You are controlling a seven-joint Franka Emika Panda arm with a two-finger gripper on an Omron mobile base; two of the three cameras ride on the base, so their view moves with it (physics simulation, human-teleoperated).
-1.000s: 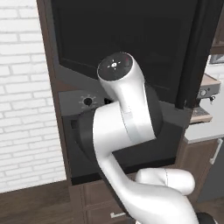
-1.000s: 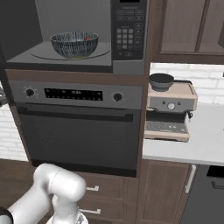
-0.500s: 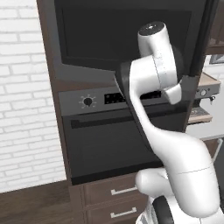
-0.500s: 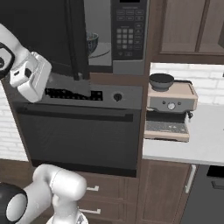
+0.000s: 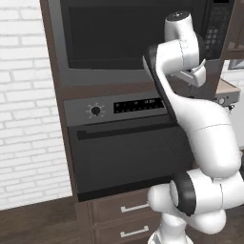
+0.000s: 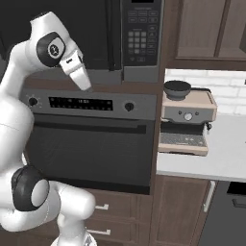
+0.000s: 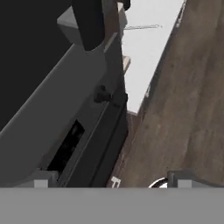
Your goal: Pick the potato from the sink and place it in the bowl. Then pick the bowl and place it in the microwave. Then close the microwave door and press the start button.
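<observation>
The microwave's door (image 5: 128,38) looks almost shut, a dark glass panel (image 6: 72,24) left of the keypad (image 6: 141,41). Bowl and potato are hidden behind it, and the sink is out of view. My gripper (image 6: 85,82) hangs just below the door's lower edge, in front of the oven's top, pointing down. In the left base view the gripper (image 5: 196,78) sits under the keypad (image 5: 214,31). In the hand view the two fingertips (image 7: 41,178) stand far apart at the bottom, so the gripper (image 7: 112,179) is open with nothing between them.
The oven (image 6: 91,144) with knobs (image 5: 95,110) and display sits under the microwave. A coffee machine (image 6: 185,115) stands on the white counter (image 6: 211,161) to the right. Drawers (image 5: 128,209) lie below the oven, and a white brick wall (image 5: 24,119) is at the left.
The microwave door has swung from open to almost shut, hiding the bowl. My arm swept with it from the left side across to the right, ending under the door's right end.
</observation>
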